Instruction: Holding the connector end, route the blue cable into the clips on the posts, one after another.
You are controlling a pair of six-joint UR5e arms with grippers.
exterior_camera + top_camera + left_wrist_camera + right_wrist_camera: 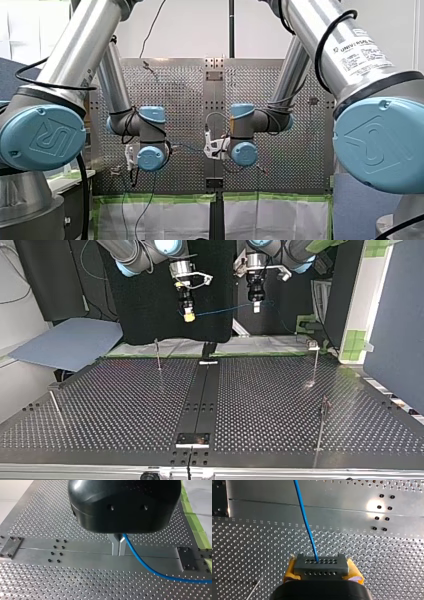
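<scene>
The blue cable [225,310] hangs stretched between my two grippers, high above the perforated table [125,405]. My right gripper [322,572], with yellow pads [290,570], is shut on the grey connector block [321,563], and the cable [305,517] runs out of the block's face. In the top view that gripper [189,316] is at the left of the middle. My left gripper [119,553] is shut on the cable [145,566] further along, its metal fingers pinched together; in the top view it [255,307] is at the right of the middle. No post touches the cable.
Thin posts stand on the table: one at the back left [158,354], one at the back right [316,362], one nearer at the right [322,425], and a leaning one at the left edge [55,407]. A metal rail [200,400] runs down the table's middle.
</scene>
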